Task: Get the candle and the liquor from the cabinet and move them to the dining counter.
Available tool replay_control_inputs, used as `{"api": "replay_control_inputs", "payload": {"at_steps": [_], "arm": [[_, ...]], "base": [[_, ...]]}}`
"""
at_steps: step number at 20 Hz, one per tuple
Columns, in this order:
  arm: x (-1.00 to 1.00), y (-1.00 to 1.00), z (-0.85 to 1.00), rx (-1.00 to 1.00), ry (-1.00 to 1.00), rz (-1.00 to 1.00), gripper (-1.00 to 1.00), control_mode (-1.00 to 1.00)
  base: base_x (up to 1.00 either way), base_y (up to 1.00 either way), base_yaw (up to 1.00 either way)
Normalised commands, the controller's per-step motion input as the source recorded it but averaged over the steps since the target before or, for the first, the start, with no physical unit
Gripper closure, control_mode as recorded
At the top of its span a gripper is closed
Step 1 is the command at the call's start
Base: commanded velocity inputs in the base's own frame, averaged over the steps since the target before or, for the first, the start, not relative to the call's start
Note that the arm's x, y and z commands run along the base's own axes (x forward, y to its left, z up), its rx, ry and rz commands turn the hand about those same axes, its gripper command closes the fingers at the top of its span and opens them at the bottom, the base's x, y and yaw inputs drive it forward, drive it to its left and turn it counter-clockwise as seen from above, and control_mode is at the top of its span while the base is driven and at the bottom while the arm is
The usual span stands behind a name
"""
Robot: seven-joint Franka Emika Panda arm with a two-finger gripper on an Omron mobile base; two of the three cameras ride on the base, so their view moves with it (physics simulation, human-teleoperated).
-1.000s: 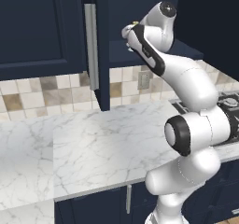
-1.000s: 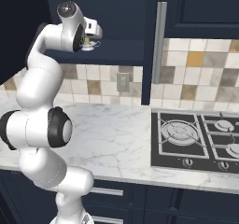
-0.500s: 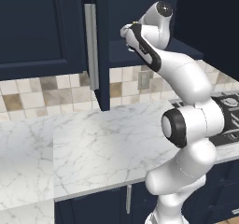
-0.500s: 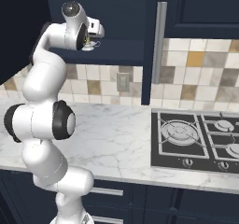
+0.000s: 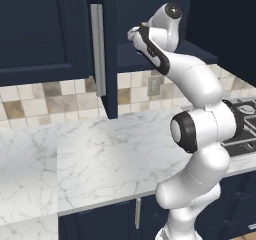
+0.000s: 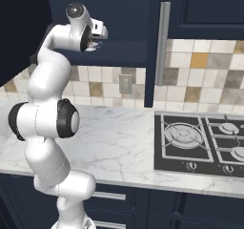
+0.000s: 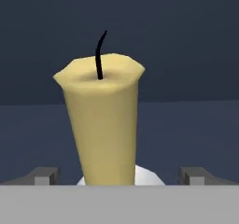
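Jaws are spread wide on my gripper [image 7: 119,175], with the candle [image 7: 101,120] standing between the two fingertips [image 7: 45,175] and touching neither, so nothing is grasped.

Going by size, I see the cabinet [image 5: 145,21] first: a dark navy wall unit whose door, with its long silver bar handle [image 5: 98,49], stands swung open toward me in the left base view. From the right base view the same cabinet [image 6: 119,18] shows its open shelf edge-on, and the gripper [image 6: 98,41] reaches over that edge into the compartment. Below it lies the marble worktop [image 5: 100,154] with a tiled backsplash [image 6: 205,75] behind, and on the right a black gas hob [image 6: 200,142] set into the stone.

Inside the cabinet, the hand view gives me what the base cameras do not: the candle, pale yellow with a curved black wick [image 7: 99,55], upright on a small white holder [image 7: 144,176], close in front of the hand. Behind it I see just the dark navy shelf floor and back wall. I cannot make out the liquor from any camera. From the left base view, the hand [image 5: 140,34] is turned away into the opening and hides the shelf contents.
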Motion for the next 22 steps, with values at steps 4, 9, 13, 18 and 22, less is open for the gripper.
{"api": "replay_control_inputs", "payload": {"at_steps": [4,9,13,18,22], "arm": [[0.19,0.07,-0.03,0.00,-0.02,0.00,-1.00,-1.00],[0.01,0.17,0.00,0.00,-0.03,0.01,1.00,-1.00],[-0.19,0.01,0.00,0.06,-0.03,0.02,1.00,-1.00],[-0.46,0.02,0.00,0.06,-0.02,0.02,1.00,-1.00],[-0.65,0.04,-0.02,0.01,-0.06,0.00,1.00,-1.00]], "base": [[0.00,0.00,0.00],[0.00,0.00,0.00],[0.00,0.00,0.00],[0.00,0.00,0.00],[0.00,0.00,0.00]]}}
